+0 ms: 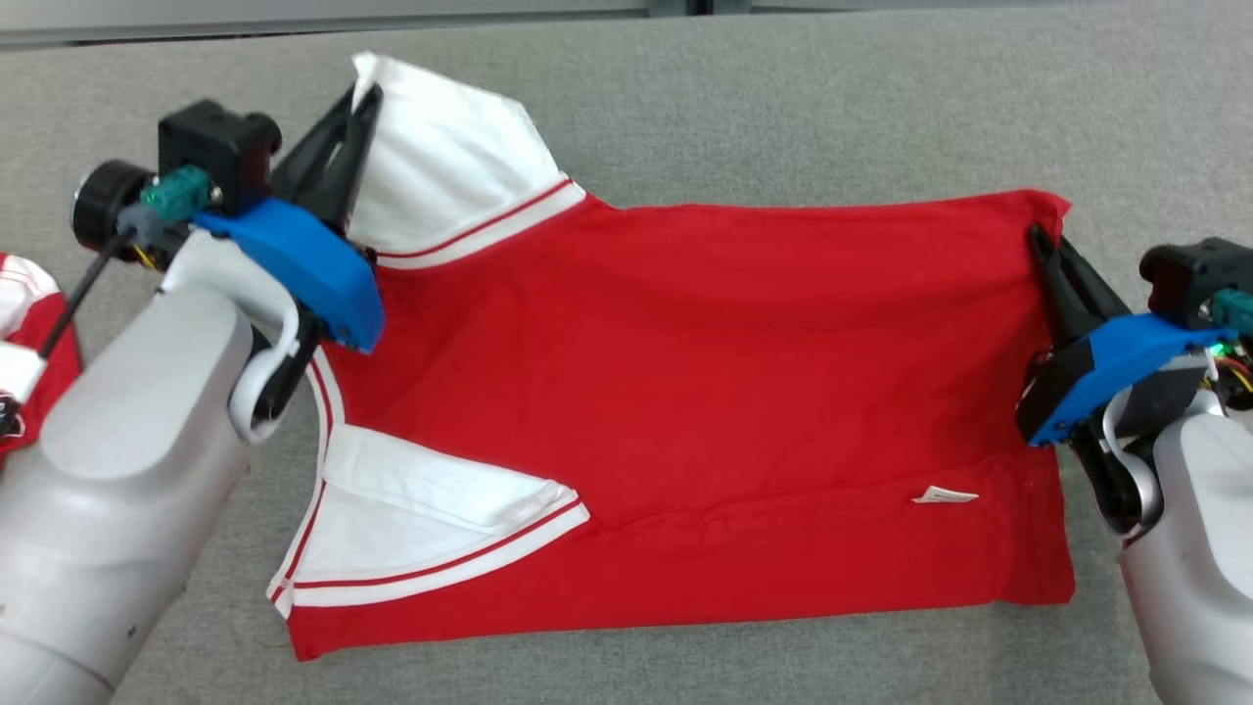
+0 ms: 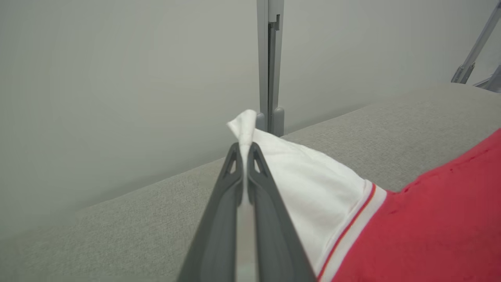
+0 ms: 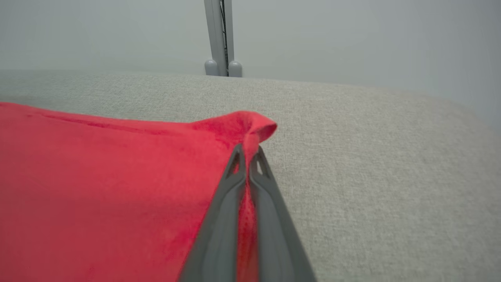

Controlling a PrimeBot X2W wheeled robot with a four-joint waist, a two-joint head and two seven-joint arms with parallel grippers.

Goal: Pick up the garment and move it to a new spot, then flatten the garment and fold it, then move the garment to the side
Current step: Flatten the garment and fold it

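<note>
Red cotton short-sleeve shirt w/ white, red-striped sleeves [image 1: 685, 372] lies flat on grey fabric tabletop [image 1: 832, 88]. L gripper [image 1: 358, 103] pinches far sleeve tip; R gripper [image 1: 1038, 237] pinches far hem corner. Lift both evenly, keep edge taut, fold toward near edge. Wrist views confirm cloth clamped betw. fingers; head view gives whole layout.

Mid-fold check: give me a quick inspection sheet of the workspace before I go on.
Surface: grey fabric table.
Job's things: red shirt spread out.
Clutter: second red-and-white garment at left edge.
Grippers: left gripper, jaws shut on far white sleeve; right gripper, jaws shut on far hem corner.
Cables: black cable at left wrist; wires at right wrist.
Surroundings: grey wall, metal post.
</note>
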